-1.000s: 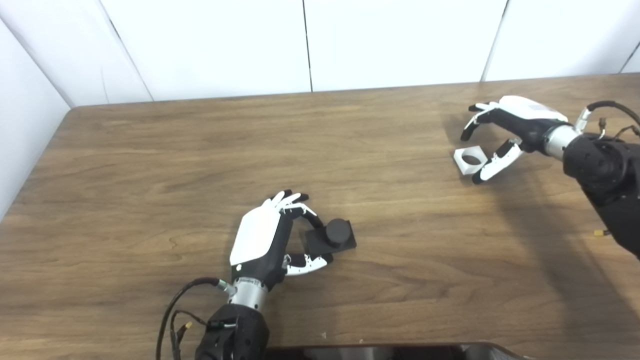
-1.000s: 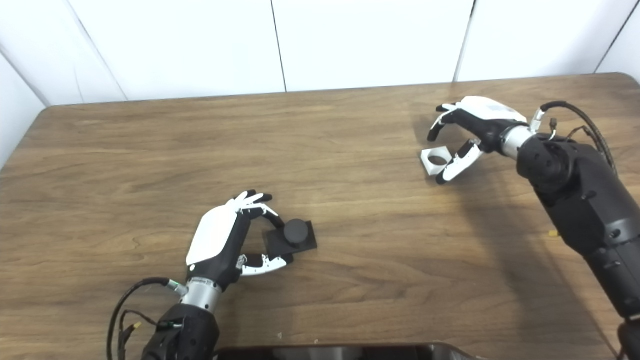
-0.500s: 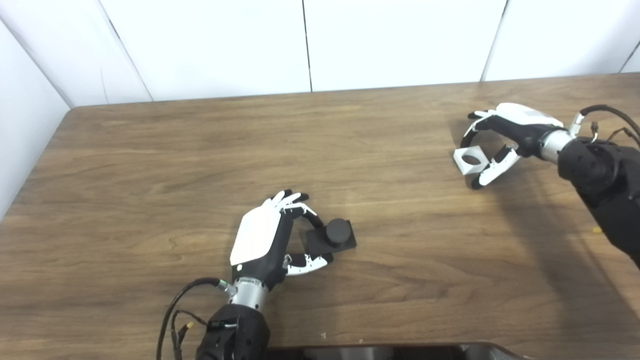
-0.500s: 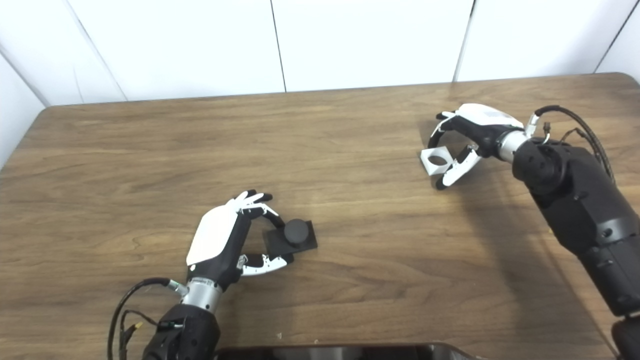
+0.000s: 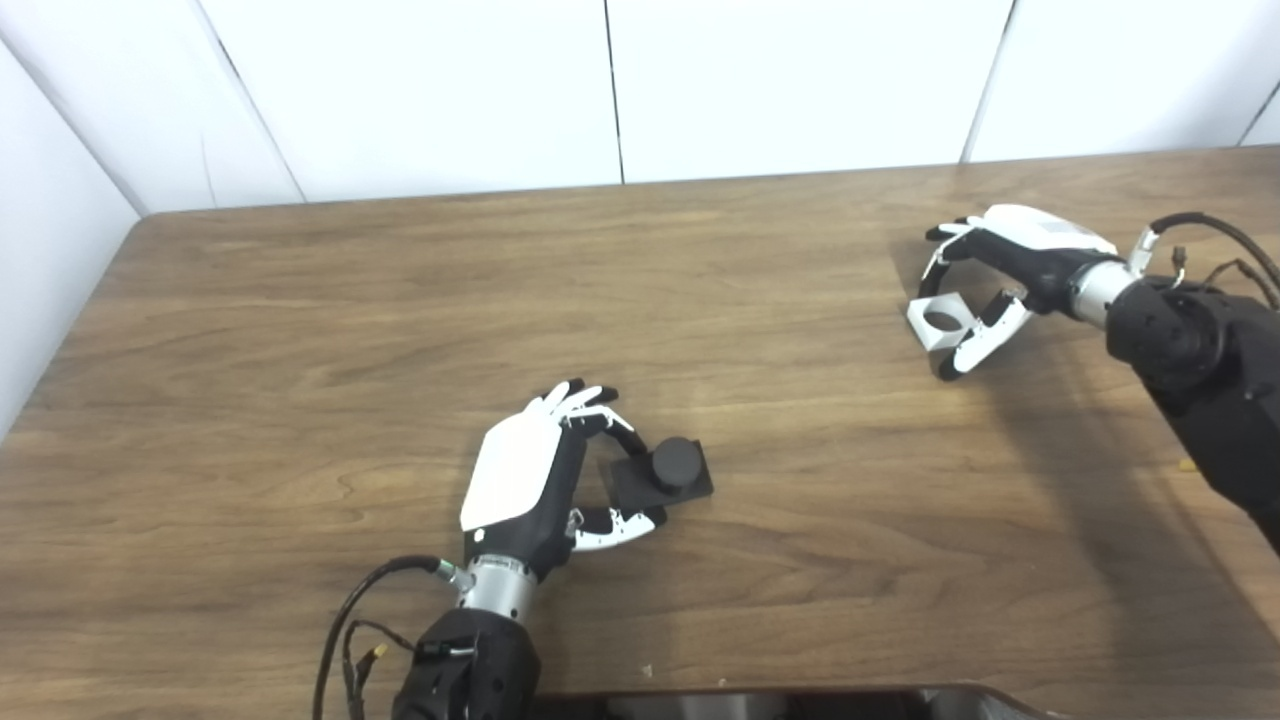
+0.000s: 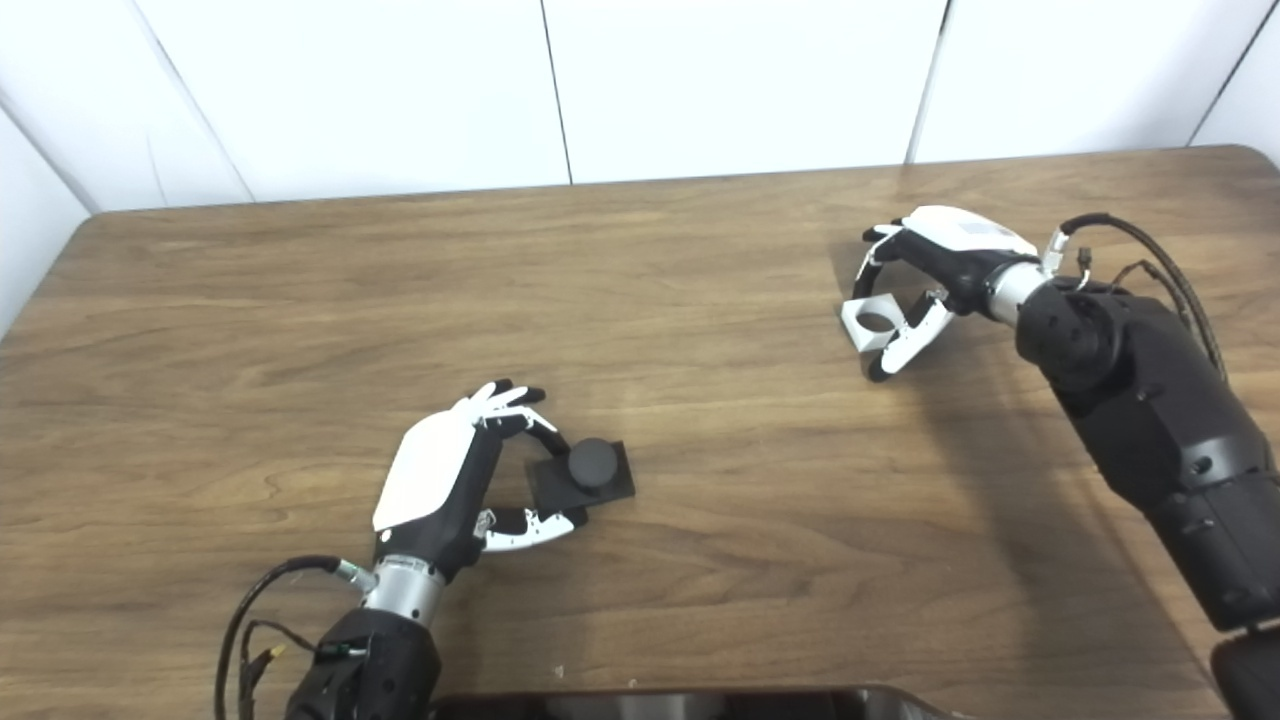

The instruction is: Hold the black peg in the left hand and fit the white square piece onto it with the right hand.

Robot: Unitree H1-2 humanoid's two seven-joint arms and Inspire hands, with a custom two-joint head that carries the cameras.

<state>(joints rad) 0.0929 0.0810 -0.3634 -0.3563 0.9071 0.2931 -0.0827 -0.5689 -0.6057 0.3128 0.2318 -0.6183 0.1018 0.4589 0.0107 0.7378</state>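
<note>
Right hand (image 5: 1000,270) is open around the white square piece (image 5: 938,322) on the counter (image 5: 300,330). Left hand (image 5: 540,475) grips the black peg (image 5: 665,470)

Over the last second the right robot hand (image 5: 985,275) has dropped toward the desk (image 5: 300,300) and kept its fingers (image 5: 940,262) open around the white square piece (image 5: 938,322), shifting slightly toward nine o'clock.

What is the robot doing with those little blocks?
It is getting ready to put two pieces together. Its left hand grips the black peg on the table. Far off to the right, its right hand curls around the white square piece. The pieces are not joined yet.
</note>
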